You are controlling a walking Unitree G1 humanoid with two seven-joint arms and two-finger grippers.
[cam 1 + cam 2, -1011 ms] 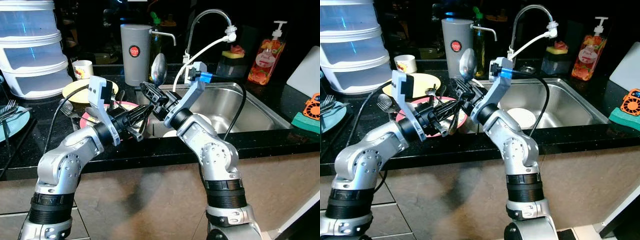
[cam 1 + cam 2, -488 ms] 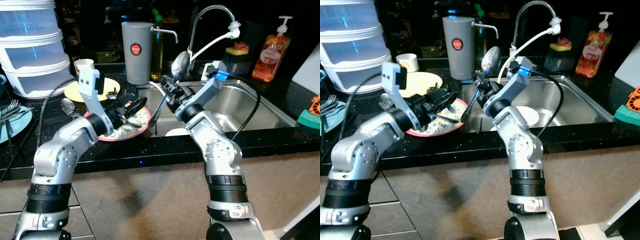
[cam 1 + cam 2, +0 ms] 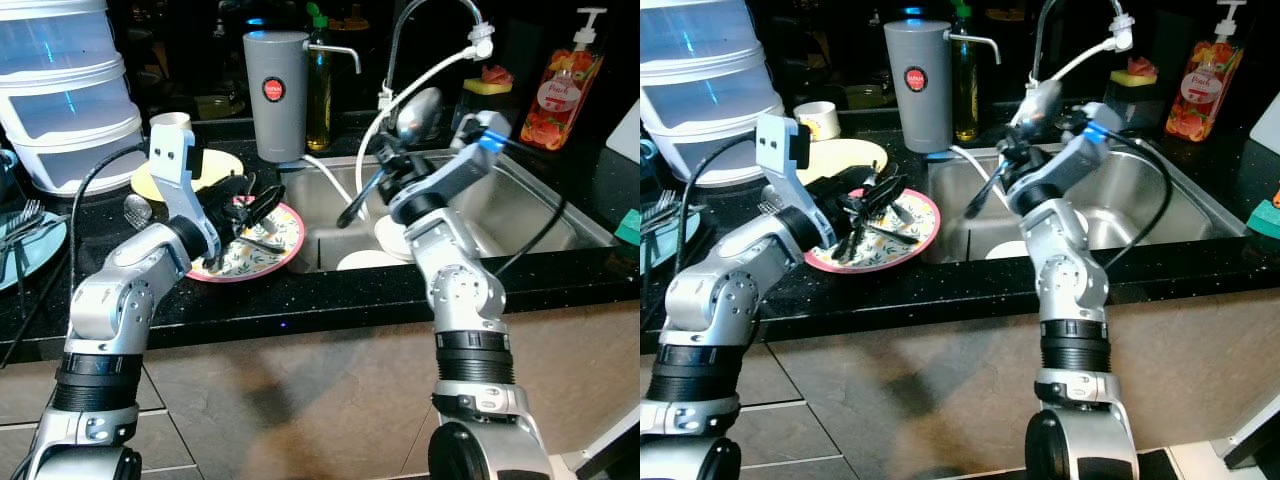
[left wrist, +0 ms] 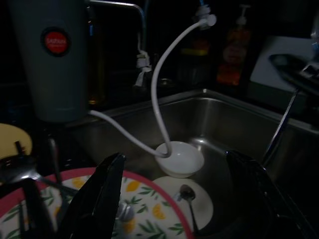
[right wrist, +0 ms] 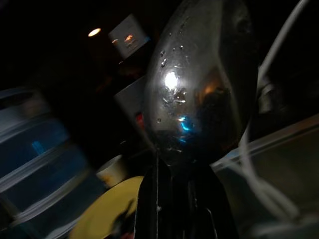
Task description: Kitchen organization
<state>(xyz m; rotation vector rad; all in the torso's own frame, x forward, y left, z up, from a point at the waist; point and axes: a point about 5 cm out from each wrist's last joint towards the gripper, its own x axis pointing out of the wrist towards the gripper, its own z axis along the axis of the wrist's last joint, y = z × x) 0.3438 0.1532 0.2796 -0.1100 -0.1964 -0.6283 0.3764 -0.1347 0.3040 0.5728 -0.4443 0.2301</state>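
My right gripper (image 3: 388, 172) is shut on the handle of a large metal spoon (image 3: 418, 108) and holds it tilted above the left part of the steel sink (image 3: 545, 205). The spoon's wet bowl (image 5: 199, 74) points up toward the faucet, and its handle end (image 3: 975, 205) hangs down over the sink's edge. My left gripper (image 3: 245, 205) hovers open just over the pink-rimmed floral plate (image 3: 262, 252) on the black counter. Its fingers (image 4: 99, 199) stand wide apart with nothing between them. Some cutlery (image 3: 872, 215) lies on that plate.
A white plate and a white bowl (image 4: 179, 159) lie in the sink, the plate carrying a small spoon (image 4: 187, 195). A grey canister (image 3: 275, 95), yellow plate (image 3: 218, 165), cup (image 3: 170, 125), stacked containers (image 3: 60, 90) and soap bottle (image 3: 565, 85) line the counter. A blue plate (image 3: 25, 240) holds forks.
My right gripper has carried the spoon rightward, from beside the floral plate to above the sink. My left gripper has stayed over the plate. The camera has shifted.
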